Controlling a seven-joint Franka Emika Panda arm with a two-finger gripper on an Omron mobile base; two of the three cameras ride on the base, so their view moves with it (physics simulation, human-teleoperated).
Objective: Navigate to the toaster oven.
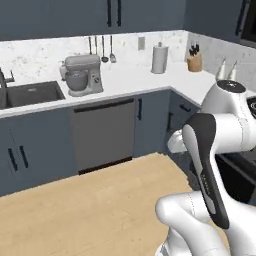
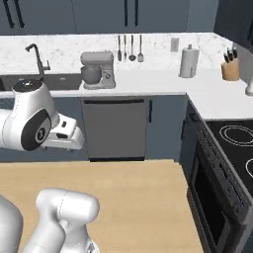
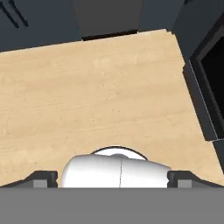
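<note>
Wood floor (image 3: pixel 100 87) lay under the hand camera, dark cabinet fronts along its far edge. White L-shaped counter (image 2: pixel 148 81) ran along the back wall and turned right. Grey dishwasher (image 2: pixel 114 129) sat below it; black cooktop (image 2: pixel 234 141) to the right. Stand mixer (image 2: pixel 98 70) stood beside the sink (image 1: pixel 31 93); paper towel roll (image 2: pixel 188 62) and knife block (image 2: pixel 230 67) near the corner. Gripper (image 3: pixel 112 177) fingers stood wide apart, holding nothing. Toaster oven's position: could not tell.

Grey mixer (image 1: pixel 81 75), white counter (image 1: pixel 130 80), navy cabs (image 1: pixel 30 150)
</note>
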